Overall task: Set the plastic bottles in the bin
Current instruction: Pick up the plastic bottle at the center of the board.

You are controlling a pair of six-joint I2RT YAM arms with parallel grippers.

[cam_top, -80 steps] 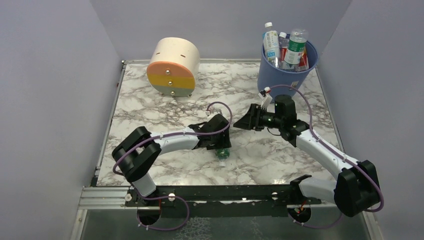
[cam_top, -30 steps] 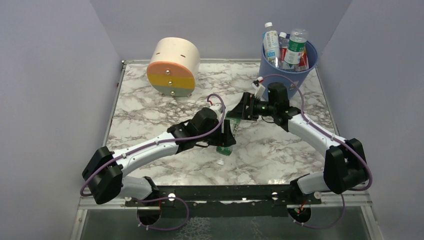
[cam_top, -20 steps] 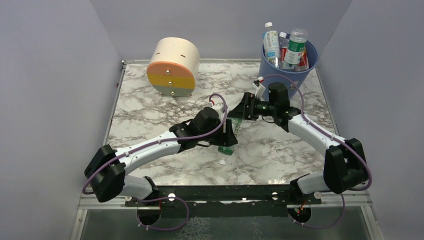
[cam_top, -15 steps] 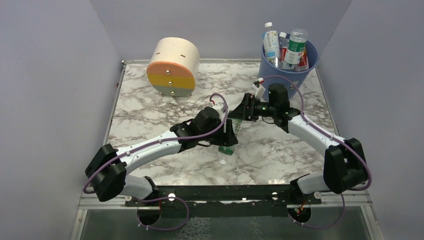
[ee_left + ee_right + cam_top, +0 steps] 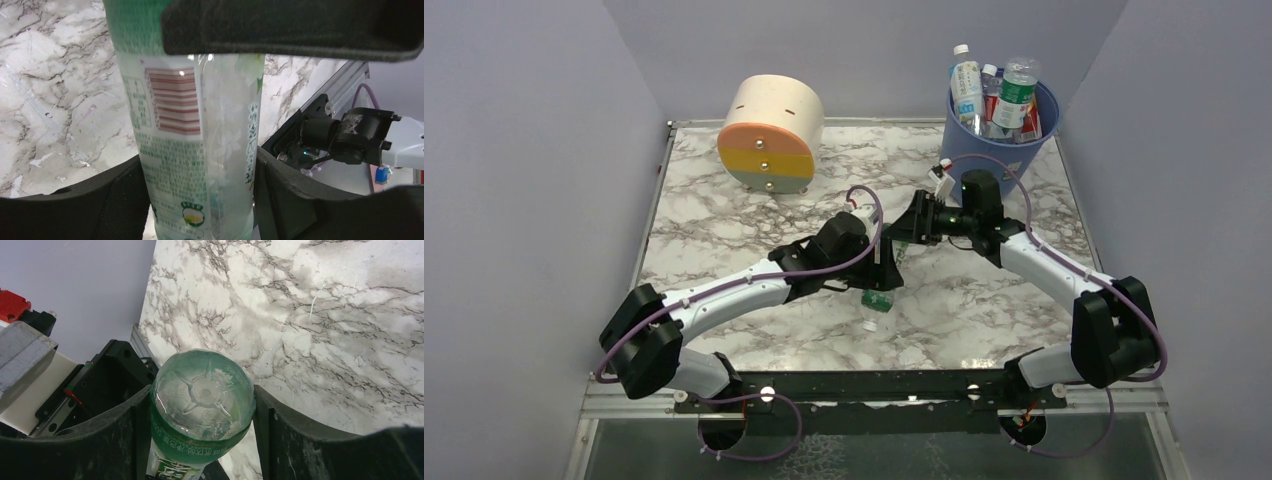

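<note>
Two pincers meet above the middle of a white marble-patterned counter (image 5: 724, 225), sharing one clear plastic bottle with a green label (image 5: 200, 150). Well beyond the left pincer (image 5: 882, 268) lies a cream, orange and yellow cylinder (image 5: 771, 135). The left pincer is clamped across the bottle's labelled middle, with the cap end hanging below it. Just beside it, the right pincer (image 5: 909, 232) is closed on the bottle's base. This looks like a handover, because the tall round blue plastic bin (image 5: 984, 155), holding several bottles (image 5: 1009, 95), stands behind the right pincer.
</note>
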